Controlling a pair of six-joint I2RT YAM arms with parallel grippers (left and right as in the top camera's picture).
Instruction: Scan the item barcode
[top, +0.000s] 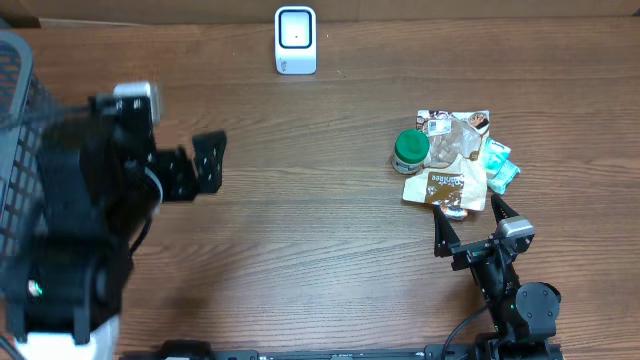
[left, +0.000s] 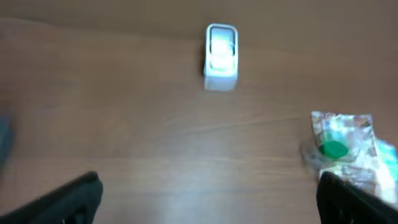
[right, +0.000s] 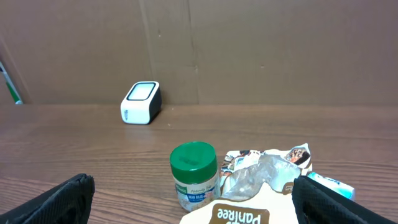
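A white barcode scanner (top: 295, 40) stands at the back of the table, also seen in the left wrist view (left: 221, 57) and the right wrist view (right: 141, 102). The items lie in a pile at the right: a green-lidded jar (top: 410, 150) (right: 194, 176), a brown-and-white snack bag (top: 447, 188) (right: 242, 214), a crumpled clear wrapper (top: 455, 138) and a teal packet (top: 500, 165). My right gripper (top: 470, 225) is open just in front of the pile and holds nothing. Over the left half of the table, my left gripper (top: 210, 162) hovers open and empty, far from the items.
A blue-grey mesh basket (top: 15, 80) stands at the far left edge, beside the left arm. A brown cardboard wall (right: 249, 50) runs behind the scanner. Bare wooden tabletop (top: 320, 220) lies between the two arms.
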